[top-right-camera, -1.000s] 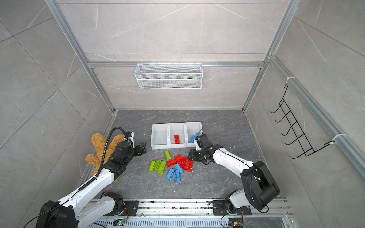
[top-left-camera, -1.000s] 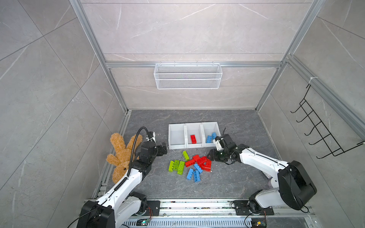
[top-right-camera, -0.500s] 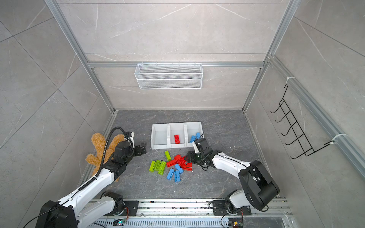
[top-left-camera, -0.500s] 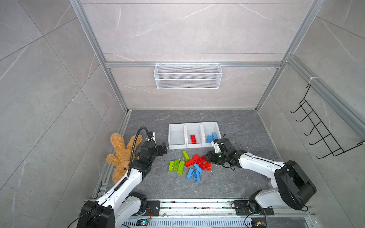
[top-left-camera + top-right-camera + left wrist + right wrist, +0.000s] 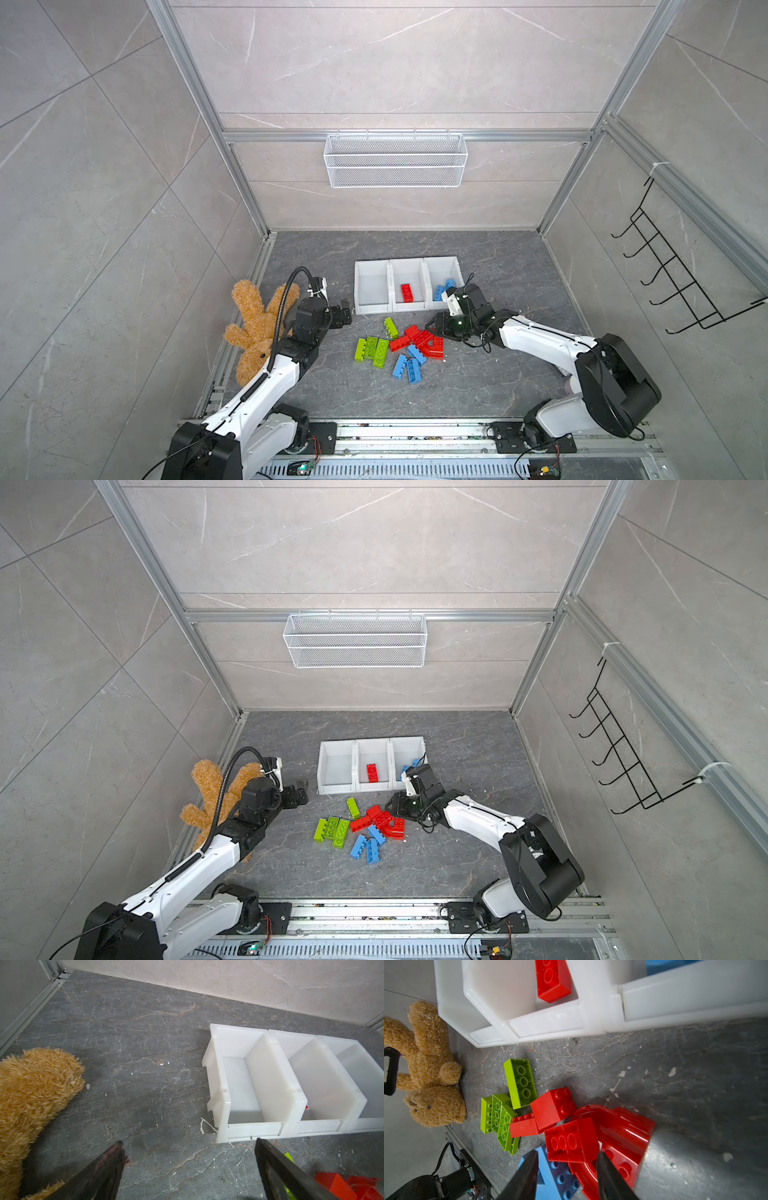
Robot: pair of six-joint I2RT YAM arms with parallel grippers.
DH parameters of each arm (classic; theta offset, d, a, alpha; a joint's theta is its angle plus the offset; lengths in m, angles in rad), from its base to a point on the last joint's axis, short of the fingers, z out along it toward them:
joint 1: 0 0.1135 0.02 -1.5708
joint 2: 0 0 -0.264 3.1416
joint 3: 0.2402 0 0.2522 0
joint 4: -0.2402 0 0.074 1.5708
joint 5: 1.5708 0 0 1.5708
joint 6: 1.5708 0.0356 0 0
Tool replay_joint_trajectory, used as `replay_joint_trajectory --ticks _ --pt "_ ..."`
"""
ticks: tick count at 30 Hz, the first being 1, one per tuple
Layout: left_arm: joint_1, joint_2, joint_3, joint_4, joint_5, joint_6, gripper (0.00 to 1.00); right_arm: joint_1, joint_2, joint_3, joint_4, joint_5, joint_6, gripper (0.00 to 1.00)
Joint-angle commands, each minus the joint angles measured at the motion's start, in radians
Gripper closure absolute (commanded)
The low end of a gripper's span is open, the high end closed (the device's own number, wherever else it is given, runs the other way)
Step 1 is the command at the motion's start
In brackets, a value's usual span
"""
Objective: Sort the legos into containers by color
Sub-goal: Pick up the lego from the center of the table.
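Note:
The legos lie loose on the grey floor in front of the containers (image 5: 372,309): lime green ones (image 5: 372,351), red ones (image 5: 419,340) and blue ones (image 5: 409,365). The middle bin holds a red brick (image 5: 407,292), the right bin blue bricks (image 5: 442,289), and the left bin is empty. My right gripper (image 5: 434,328) is low over the red pile. In the right wrist view it (image 5: 568,1153) stands open, its fingers either side of a red brick (image 5: 571,1140) that leans on the red arch (image 5: 623,1138). My left gripper (image 5: 188,1141) hangs open and empty left of the bins.
A brown plush toy (image 5: 253,320) lies by the left wall beside my left arm. A white wire basket (image 5: 395,160) hangs on the back wall and a black hook rack (image 5: 665,274) on the right wall. Bare floor extends right of and in front of the pile.
My right gripper has moved slightly left over the red bricks, and its jaws have narrowed. The left arm has not moved.

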Motion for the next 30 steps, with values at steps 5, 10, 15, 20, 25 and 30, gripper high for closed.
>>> replay_joint_trajectory --ticks 5,10,15,20,25,30 --pt "-0.005 -0.016 0.018 0.01 0.0 0.008 0.01 0.003 0.053 -0.018 0.029 -0.028 -0.001 0.51" --pt "-0.005 -0.012 0.02 0.01 0.001 0.008 0.01 0.003 0.063 -0.061 0.16 -0.085 0.045 0.51" --pt "-0.005 -0.011 0.02 0.009 -0.001 0.009 0.01 0.003 0.11 -0.05 0.13 -0.079 0.036 0.52" --pt "-0.005 -0.014 0.02 0.008 -0.002 0.008 0.01 0.003 0.129 -0.048 0.099 -0.064 0.02 0.52" --pt "-0.005 -0.016 0.021 0.006 -0.004 0.01 0.01 0.004 0.152 -0.061 0.176 -0.107 0.047 0.54" --pt "-0.005 -0.016 0.02 0.004 -0.008 0.012 0.01 0.009 0.152 -0.059 0.174 -0.104 0.048 0.62"
